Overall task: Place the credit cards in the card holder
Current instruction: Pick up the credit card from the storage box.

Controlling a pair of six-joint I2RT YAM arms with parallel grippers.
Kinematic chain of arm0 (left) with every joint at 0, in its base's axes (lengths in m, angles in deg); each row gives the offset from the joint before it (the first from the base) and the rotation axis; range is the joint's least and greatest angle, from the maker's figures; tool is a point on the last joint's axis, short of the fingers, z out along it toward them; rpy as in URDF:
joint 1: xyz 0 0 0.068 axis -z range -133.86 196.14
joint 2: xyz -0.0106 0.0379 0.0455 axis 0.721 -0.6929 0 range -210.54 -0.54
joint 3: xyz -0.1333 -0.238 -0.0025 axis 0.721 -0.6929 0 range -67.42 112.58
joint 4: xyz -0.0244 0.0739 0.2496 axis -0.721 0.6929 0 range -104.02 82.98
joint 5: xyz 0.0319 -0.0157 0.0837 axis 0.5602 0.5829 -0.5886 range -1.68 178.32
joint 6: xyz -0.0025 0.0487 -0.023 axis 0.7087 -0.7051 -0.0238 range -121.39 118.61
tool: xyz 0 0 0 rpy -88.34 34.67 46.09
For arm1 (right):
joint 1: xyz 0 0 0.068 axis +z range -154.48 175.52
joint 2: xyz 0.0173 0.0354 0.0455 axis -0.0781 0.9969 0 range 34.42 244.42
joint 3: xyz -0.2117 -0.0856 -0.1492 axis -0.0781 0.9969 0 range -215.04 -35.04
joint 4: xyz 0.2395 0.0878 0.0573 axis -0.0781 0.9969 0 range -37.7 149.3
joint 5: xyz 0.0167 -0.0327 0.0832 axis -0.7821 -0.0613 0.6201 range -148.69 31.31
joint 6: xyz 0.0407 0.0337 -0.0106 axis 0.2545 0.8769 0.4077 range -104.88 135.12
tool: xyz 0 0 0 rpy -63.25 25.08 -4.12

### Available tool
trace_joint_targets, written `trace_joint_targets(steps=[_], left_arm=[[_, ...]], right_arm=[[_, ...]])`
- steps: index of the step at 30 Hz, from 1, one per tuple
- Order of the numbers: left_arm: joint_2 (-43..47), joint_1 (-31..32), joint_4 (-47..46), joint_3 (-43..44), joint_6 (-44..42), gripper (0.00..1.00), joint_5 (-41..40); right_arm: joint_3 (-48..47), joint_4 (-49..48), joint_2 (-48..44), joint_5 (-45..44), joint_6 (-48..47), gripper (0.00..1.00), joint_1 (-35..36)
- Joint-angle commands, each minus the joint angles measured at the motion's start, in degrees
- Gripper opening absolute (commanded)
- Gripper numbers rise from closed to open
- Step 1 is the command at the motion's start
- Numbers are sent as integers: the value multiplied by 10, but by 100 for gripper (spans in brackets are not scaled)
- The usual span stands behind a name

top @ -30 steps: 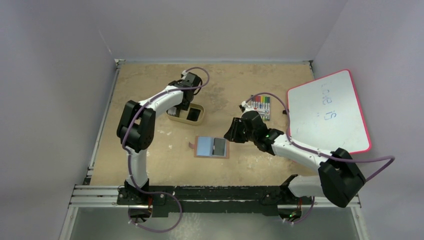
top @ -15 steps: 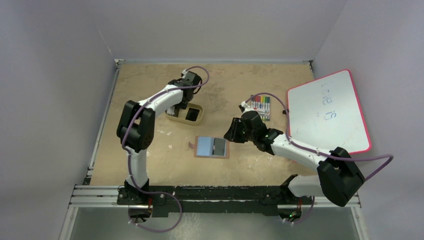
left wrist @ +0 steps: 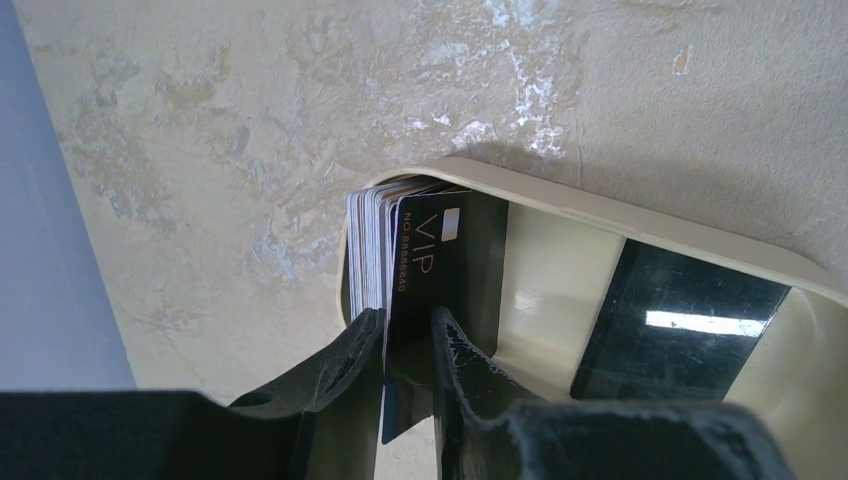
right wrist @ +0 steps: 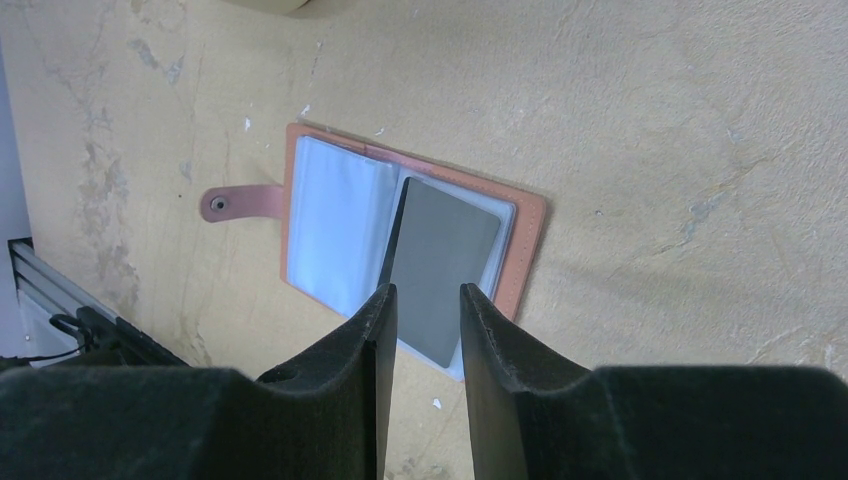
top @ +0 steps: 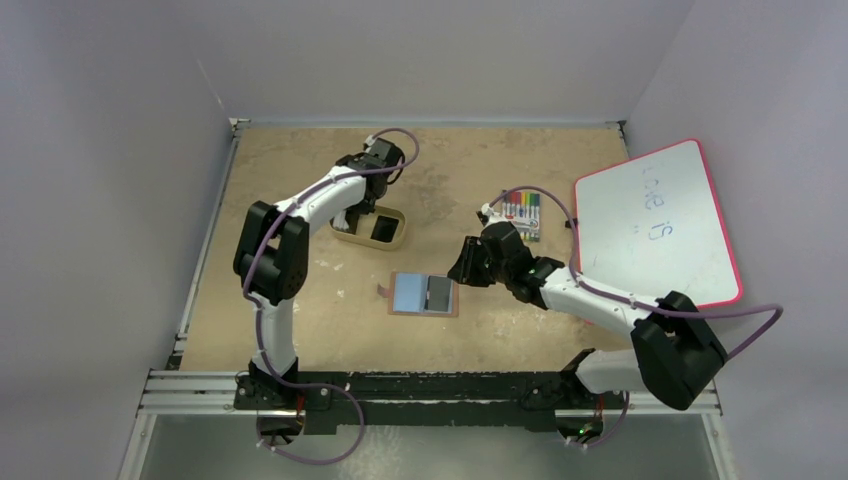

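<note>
Left gripper (left wrist: 407,318): straddles upright black plastic VIP credit card (left wrist: 440,270) in tan oval tray (left wrist: 640,228); clamped or not, cannot tell. Right gripper (right wrist: 427,295): stands released, empty, with grey card (right wrist: 445,250) beneath jaws in open brown leather card holder (right wrist: 335,230).

White arms (top: 318,196) with black joints (top: 272,255), black claws (left wrist: 405,318) and trailing purple cables (top: 262,335).

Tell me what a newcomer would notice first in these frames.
The big pink-rimmed whiteboard at the far right stands out. Next, the brown card holder lying open in the centre, showing a grey card, and the left end effector straddling a black VIP card standing in the tan tray.
</note>
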Motion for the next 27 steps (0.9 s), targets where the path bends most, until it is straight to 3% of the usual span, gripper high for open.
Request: trace_joint_targets(steps=[1, 9, 14, 19, 27], left_arm=[[5, 4, 14, 27, -11, 21, -6], [44, 9, 20, 18, 13, 2, 53], [90, 9, 4, -8, 35, 0, 118], [172, 9, -54, -75, 57, 0, 180], [309, 5, -220, -217, 156, 0, 427]], right_arm=[[-19, -15, -4, -10, -9, 32, 2], [-30, -15, -7, -22, -10, 32, 2], [-20, -32, -23, -10, 0, 33, 2], [13, -130, -75, 22, 13, 36, 0], [-6, -228, -123, 75, 18, 37, -2]])
